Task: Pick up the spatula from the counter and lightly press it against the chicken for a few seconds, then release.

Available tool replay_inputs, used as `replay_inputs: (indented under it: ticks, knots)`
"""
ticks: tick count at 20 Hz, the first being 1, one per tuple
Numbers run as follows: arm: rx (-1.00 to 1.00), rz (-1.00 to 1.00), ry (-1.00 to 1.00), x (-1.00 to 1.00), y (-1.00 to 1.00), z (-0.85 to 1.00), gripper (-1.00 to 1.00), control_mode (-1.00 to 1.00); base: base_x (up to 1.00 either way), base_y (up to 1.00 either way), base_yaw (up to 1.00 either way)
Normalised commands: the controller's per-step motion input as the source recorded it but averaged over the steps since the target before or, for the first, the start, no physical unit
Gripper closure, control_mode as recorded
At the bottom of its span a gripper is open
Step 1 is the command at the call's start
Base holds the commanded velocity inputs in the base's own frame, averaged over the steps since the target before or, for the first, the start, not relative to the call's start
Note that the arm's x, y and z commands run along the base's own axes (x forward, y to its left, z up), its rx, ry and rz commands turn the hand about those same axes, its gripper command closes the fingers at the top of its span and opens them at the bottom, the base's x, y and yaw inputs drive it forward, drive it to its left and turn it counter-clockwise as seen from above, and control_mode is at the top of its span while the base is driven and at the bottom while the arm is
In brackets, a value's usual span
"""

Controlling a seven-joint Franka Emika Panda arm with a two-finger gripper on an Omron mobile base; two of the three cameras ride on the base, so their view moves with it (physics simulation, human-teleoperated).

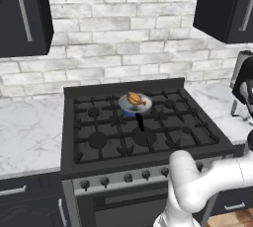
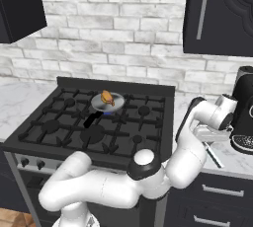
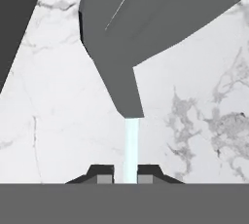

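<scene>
Grasp not done yet: my gripper (image 3: 124, 177) is around the pale blue handle of the grey flat-bladed spatula (image 3: 121, 33), fingertips on either side but not yet closed on it, blade stretching away from me over the white marble counter (image 3: 204, 121). I can't tell if the blade is off the counter yet; it looks low, close to the surface. That's on the counter stretch to the right of the black gas stove (image 2: 123, 122), toward its front edge, just beside the black coffee machine (image 2: 244, 112). Left to do, as I judge it: close the grip, lift, carry across to the stove, press lightly, hold, let go. The browned roast chicken (image 2: 106, 97) sits in a small grey pan with a black handle (image 2: 98, 103) on the rear middle grate, well apart from me and untouched. Behind is a white brick wall (image 1: 123, 33), with dark cabinets (image 1: 24, 14) overhead.
</scene>
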Motion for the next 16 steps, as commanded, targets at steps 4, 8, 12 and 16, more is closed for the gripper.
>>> replay_inputs:
  ticks: [4, 8, 12, 16]
  knots:
    - [-0.09, 0.05, -0.17, -0.47, 0.60, 0.16, 1.00, -1.00, 0.00, 0.00, 0.00]
    - [-0.09, 0.04, -0.25, -0.58, 0.52, 0.17, 1.00, -1.00, 0.00, 0.00, 0.00]
    - [-0.09, 0.02, -0.25, -0.54, 0.52, 0.19, 1.00, -1.00, 0.00, 0.00, 0.00]
    - [-0.11, 0.00, -0.17, -0.37, 0.49, 0.30, 1.00, -1.00, 0.00, 0.00, 0.00]
